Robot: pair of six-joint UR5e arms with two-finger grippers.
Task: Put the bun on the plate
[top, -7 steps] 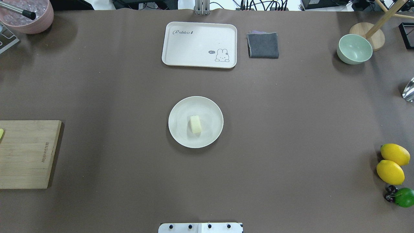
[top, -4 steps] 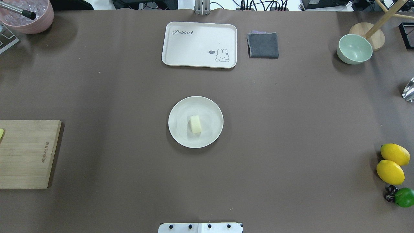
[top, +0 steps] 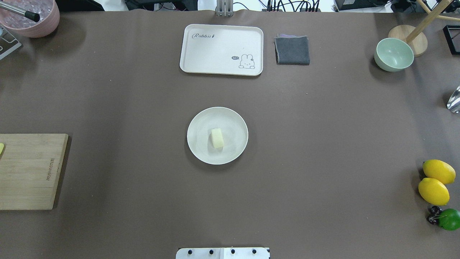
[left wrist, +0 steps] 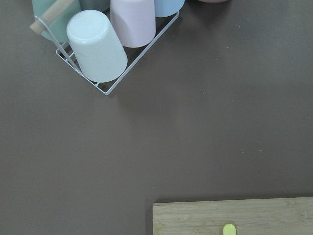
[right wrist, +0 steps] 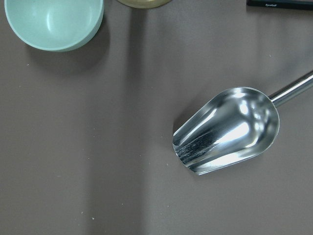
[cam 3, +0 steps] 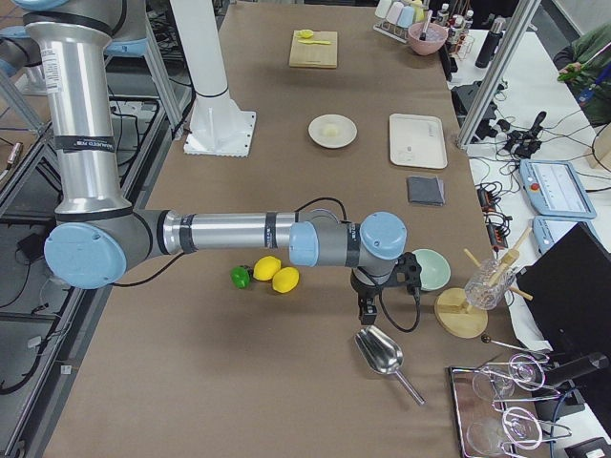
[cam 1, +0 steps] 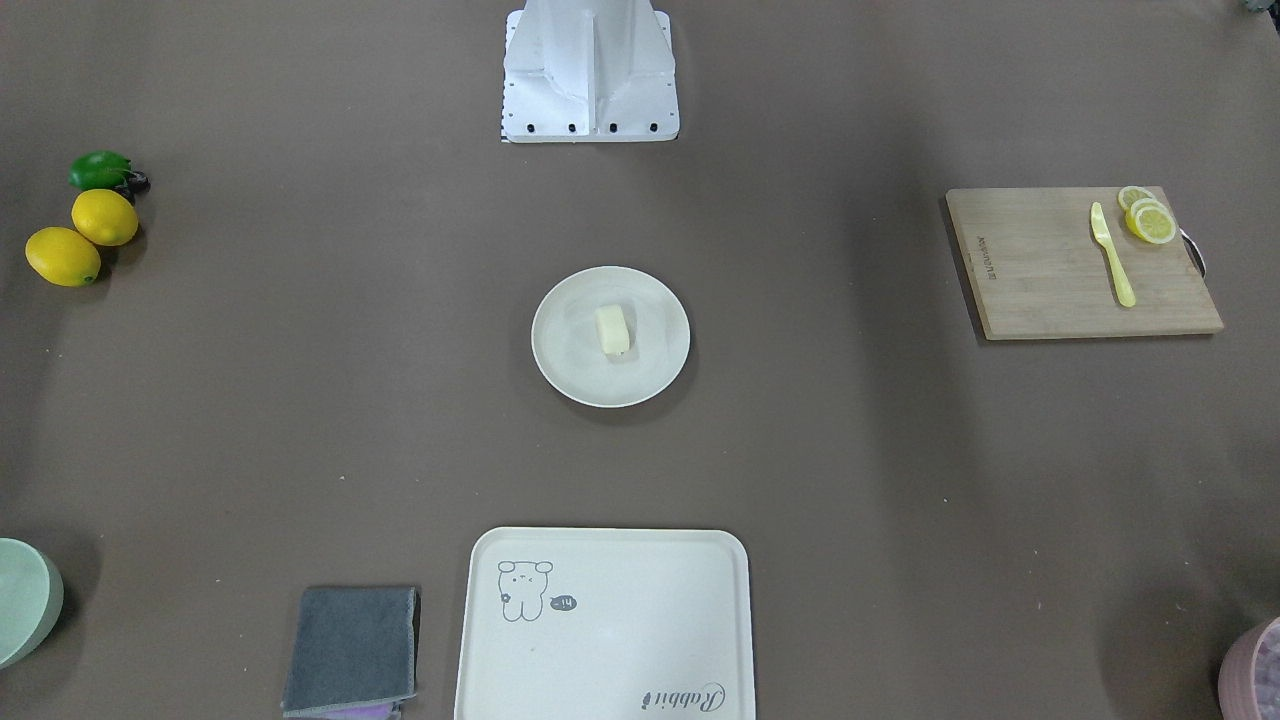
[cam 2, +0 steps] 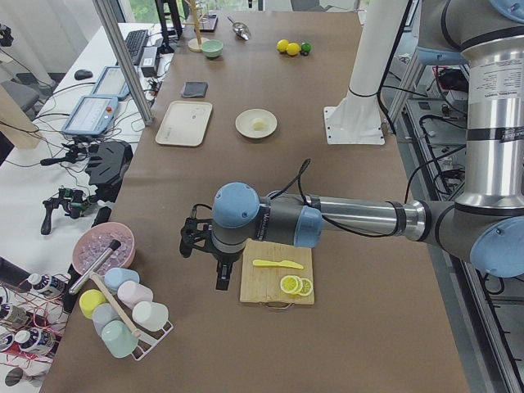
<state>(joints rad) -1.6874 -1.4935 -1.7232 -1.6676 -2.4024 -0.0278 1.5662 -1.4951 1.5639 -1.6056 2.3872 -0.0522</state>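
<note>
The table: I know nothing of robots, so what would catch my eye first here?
Dead centre, a small pale bun lies on a round cream plate. The two big grey-and-blue arms reach to opposite ends: the left arm near the wooden board, the right arm beside two bright yellow lemons and a shiny steel scoop.

The worktop (top: 323,144) held one bun (top: 217,138), one plate (top: 233,126), one tray (top: 215,50), one grey cloth (top: 292,50), one green bowl (top: 394,54), two lemons (top: 438,171), one lime (top: 449,219), one cutting board (top: 28,172) and one metal scoop (right wrist: 227,129).
</note>
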